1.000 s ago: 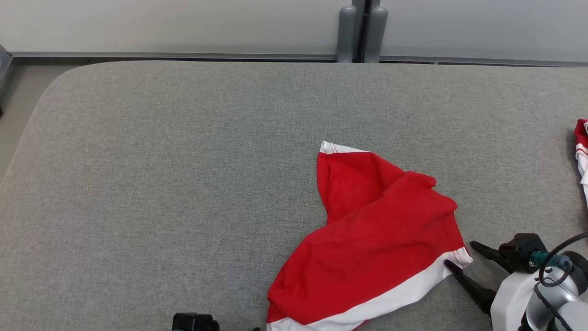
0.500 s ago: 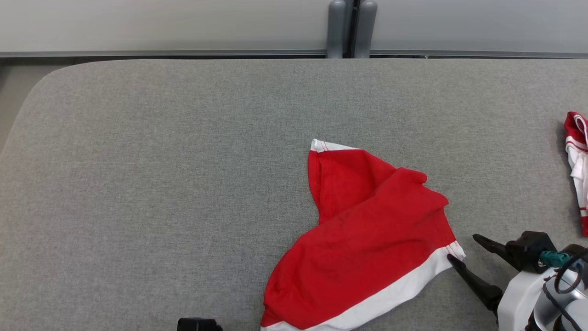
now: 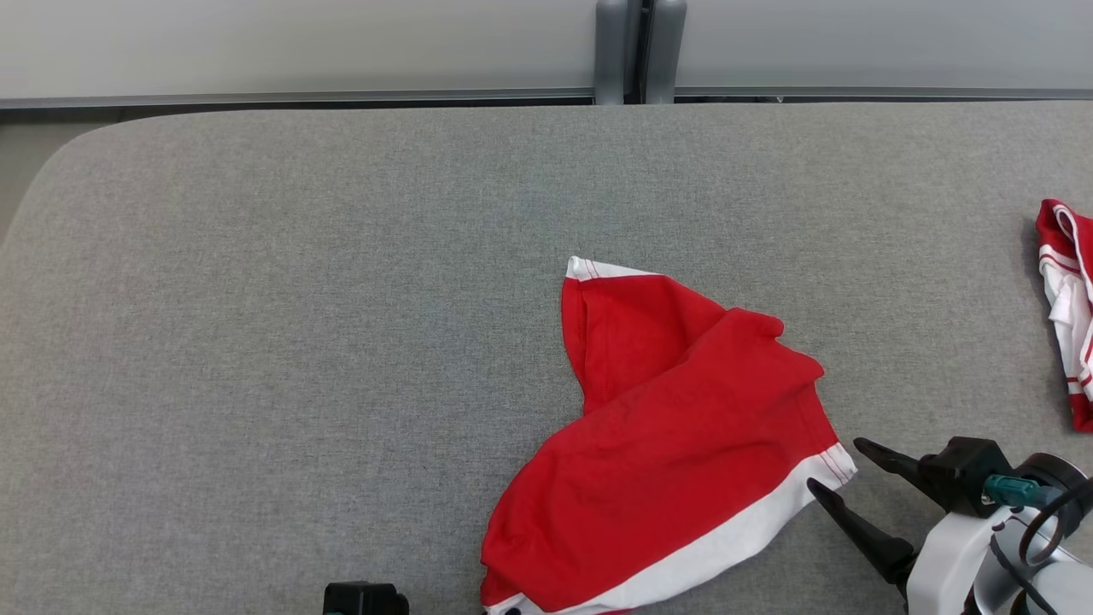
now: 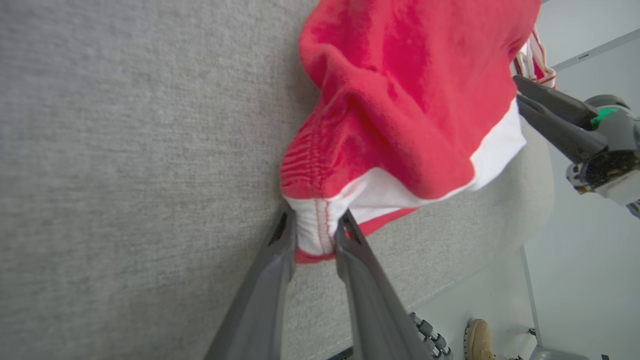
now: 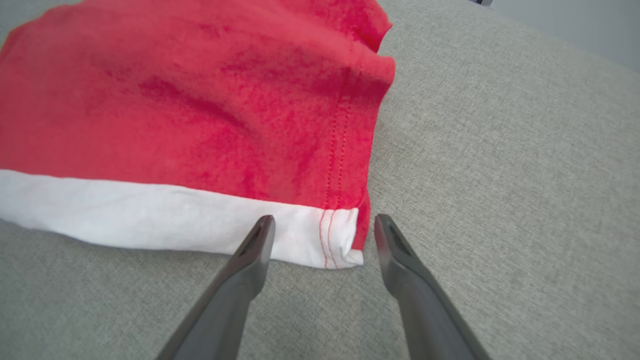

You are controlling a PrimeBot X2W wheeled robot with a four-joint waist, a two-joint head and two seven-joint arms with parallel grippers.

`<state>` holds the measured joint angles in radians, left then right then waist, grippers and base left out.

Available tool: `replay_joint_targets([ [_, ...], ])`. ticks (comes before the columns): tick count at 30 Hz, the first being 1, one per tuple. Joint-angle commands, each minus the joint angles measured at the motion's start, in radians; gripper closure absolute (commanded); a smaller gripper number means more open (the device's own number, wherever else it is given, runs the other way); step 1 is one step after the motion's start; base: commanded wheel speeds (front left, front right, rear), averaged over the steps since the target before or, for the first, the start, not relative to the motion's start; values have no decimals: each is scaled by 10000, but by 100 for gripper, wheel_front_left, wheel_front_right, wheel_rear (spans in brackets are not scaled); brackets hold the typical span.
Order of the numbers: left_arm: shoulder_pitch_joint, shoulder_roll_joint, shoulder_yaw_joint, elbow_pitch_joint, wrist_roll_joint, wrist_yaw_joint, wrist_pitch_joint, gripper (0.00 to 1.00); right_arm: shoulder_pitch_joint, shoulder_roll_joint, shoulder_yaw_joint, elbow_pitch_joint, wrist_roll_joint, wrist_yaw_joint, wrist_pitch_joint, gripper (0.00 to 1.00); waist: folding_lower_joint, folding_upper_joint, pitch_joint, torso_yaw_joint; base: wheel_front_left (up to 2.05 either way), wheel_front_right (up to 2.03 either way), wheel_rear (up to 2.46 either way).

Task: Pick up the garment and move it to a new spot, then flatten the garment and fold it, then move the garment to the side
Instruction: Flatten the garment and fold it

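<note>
Because lifting the crumpled garment (image 3: 683, 444) off the table (image 3: 256, 342) seems to call for both hem corners (a guess), the left gripper (image 4: 315, 232) is closing on one white corner near the front edge while the right gripper (image 5: 322, 222) stands wide open astride the other, holding nothing.

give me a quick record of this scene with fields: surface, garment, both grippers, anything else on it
surface: grey padded table
garment: red garment with a white hem band, crumpled, lying on the table
left gripper: closing on one corner of the hem
right gripper: open, fingers either side of the other hem corner
other: second red and white garment at the table's right edge
task stage: not yet flattened or folded
</note>
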<state>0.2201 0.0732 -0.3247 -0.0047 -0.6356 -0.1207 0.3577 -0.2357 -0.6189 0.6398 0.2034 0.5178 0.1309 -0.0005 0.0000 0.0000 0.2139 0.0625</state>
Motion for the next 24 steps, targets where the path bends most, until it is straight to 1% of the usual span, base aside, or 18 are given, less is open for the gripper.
replay_joint_targets([
  [1,-127,10,20,51,-49,-6,-70,67,82,-6,-30,-54,-42,-3,4,0,0,0,7,-2,0,0,0],
  [3,-157,5,18,82,-72,4,-98,71,103,-8,-37,-74,-49,-3,10,0,0,0,11,-7,0,0,0],
  [7,-177,4,11,109,-73,18,-148,72,154,8,-45,-108,-67,-3,5,1,0,0,6,-18,0,0,0],
  [8,-189,1,-6,126,-101,17,-169,73,179,25,-37,-131,-58,-3,34,9,0,0,10,-28,0,0,0],
  [9,-197,-2,-11,130,-103,17,-167,75,197,29,-31,-136,-40,-3,54,14,0,0,6,-36,0,0,0],
  [10,-197,-2,-11,130,-103,17,-167,75,197,29,-31,-136,-40,-3,54,14,0,0,6,-36,0,0,0],
  [12,-215,-8,-34,138,-111,17,-195,77,217,25,-5,-148,0,-3,68,29,0,0,20,-45,0,0,0],
  [15,-273,-14,-57,147,-121,17,-222,78,199,12,-32,-156,60,-3,110,26,0,0,70,-45,0,0,0],
  [19,-342,6,-54,203,-146,9,-294,82,88,55,-31,-126,65,-3,168,27,0,0,132,-25,0,0,0],
  [21,-385,20,-65,244,-145,4,-321,90,12,71,-7,-91,70,-3,151,28,0,0,151,-5,0,0,0],
  [22,-414,26,-75,261,-150,1,-338,93,-5,75,15,-62,85,-3,155,32,0,0,152,8,0,0,0],
  [23,-442,28,-83,277,-161,-2,-333,100,-23,83,25,-38,95,-3,152,35,0,0,152,20,0,0,0],
  [24,-454,39,-94,294,-166,-4,-314,100,-38,92,37,-8,109,-3,140,36,0,0,150,31,0,0,0],
])
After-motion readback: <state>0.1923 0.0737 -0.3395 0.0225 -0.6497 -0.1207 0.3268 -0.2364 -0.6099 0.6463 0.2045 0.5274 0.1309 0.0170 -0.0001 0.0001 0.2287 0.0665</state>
